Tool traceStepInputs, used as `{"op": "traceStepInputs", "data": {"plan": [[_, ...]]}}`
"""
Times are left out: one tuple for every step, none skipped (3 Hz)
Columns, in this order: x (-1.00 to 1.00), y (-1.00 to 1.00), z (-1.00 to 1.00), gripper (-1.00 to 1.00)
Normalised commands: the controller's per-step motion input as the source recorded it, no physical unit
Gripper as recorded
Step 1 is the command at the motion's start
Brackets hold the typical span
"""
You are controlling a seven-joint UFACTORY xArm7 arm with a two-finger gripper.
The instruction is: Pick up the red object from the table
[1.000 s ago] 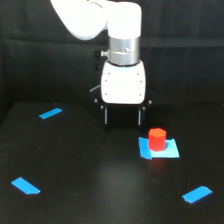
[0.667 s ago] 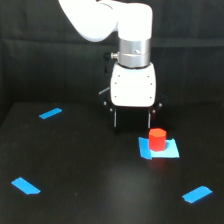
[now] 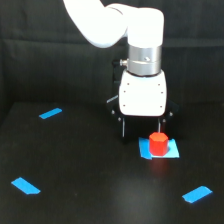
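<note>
- While the red object rests upright on a blue tape patch on the black desk, the arm has shifted toward the exterior view's right since a second ago.
- The pincer now hangs just behind the object, its right finger against it.
- Its dark fingers stand wide open, holding nothing.
- I judge the approach misaligned; lowering and closing are not yet done.

No text, label, brand or number can be read anywhere.
</note>
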Motion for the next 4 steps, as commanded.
{"op": "traceStepInputs", "data": {"plan": [[0.02,-0.81,0.1,0.96],[0.0,-0.67,0.08,0.94],[0.0,-0.5,0.18,0.32],[-0.01,-0.66,0.21,-0.35]]}}
